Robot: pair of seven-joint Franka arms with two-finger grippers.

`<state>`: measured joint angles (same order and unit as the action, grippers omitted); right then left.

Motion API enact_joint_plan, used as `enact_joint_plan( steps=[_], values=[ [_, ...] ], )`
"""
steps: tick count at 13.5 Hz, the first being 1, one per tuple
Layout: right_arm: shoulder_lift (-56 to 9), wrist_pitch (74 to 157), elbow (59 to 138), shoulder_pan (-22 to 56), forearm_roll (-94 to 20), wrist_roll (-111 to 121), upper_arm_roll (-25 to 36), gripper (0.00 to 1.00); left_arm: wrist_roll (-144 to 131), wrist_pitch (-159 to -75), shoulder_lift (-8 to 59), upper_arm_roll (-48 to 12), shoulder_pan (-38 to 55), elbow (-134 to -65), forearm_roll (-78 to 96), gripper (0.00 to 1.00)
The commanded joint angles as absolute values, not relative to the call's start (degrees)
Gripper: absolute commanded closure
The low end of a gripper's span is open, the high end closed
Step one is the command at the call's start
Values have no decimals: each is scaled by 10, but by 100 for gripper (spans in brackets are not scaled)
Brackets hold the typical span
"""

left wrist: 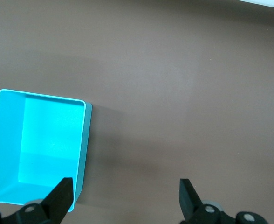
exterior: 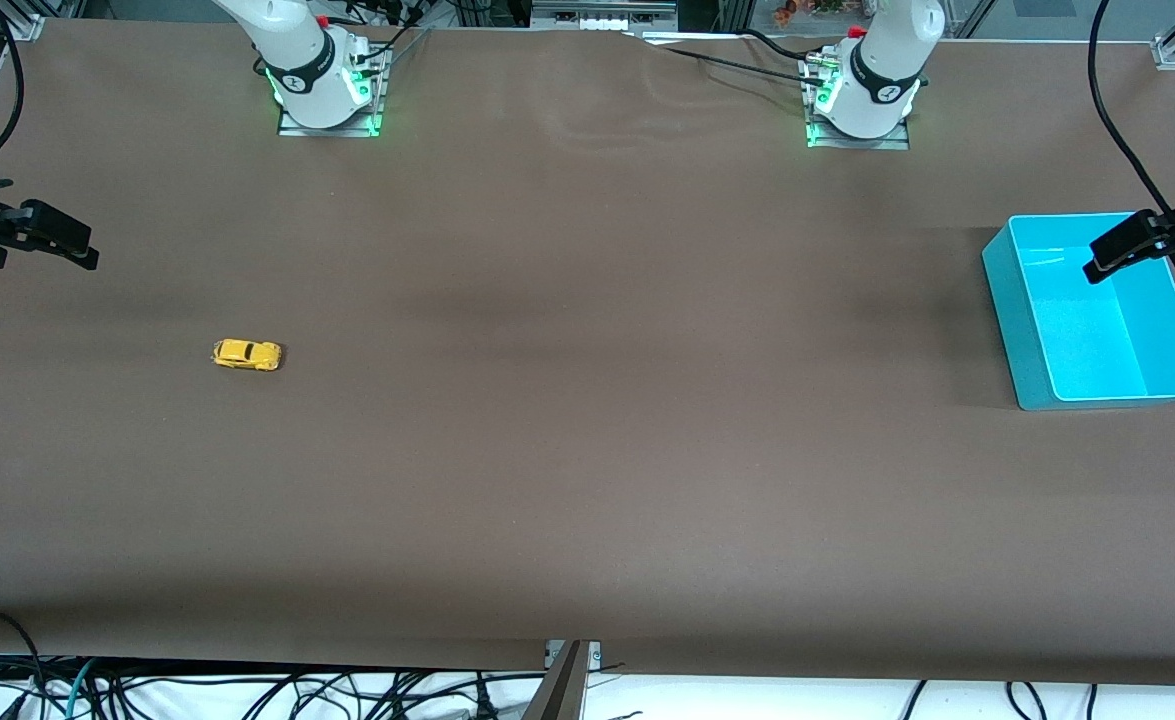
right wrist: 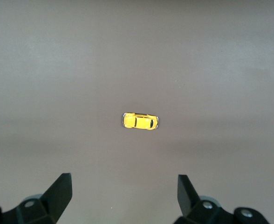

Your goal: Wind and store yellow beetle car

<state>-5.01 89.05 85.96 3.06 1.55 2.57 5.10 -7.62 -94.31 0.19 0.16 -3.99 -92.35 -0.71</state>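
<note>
- The right gripper [right wrist: 123,198] has its two dark fingers [right wrist: 60,191] spread wide apart, and nothing is between them.
- The yellow beetle car [right wrist: 140,121] stands on the brown table [right wrist: 221,70], ahead of the jaws and about midway between their lines.
- The car is well apart from both fingertips, and its long side lies across the gap of the jaws.

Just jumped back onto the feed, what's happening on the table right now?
Nothing is being handled yet. The yellow beetle car sits on its wheels on the brown table, toward the right arm's end, untouched. The right claw hangs open in the air at that end of the table, with the car in its wrist view. The left claw hangs open over the turquoise bin at the left arm's end, and the bin looks empty. Winding and storing are both not yet done.
</note>
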Motion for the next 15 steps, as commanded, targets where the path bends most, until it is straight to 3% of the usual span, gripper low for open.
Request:
enact_joint_plan(
  steps=[1, 10, 15],
  values=[
    [-52, 887, 855, 24, 8, 21, 46, 0, -65, -933, 11, 4, -39, -904, 5, 0],
    [-62, 885, 861, 33, 11, 25, 41, 0, -65, -933, 11, 4, -40, -904, 5, 0],
    [-83, 842, 859, 35, 3, 31, 40, 0, -64, -933, 11, 4, -40, -904, 4, 0]
  ],
)
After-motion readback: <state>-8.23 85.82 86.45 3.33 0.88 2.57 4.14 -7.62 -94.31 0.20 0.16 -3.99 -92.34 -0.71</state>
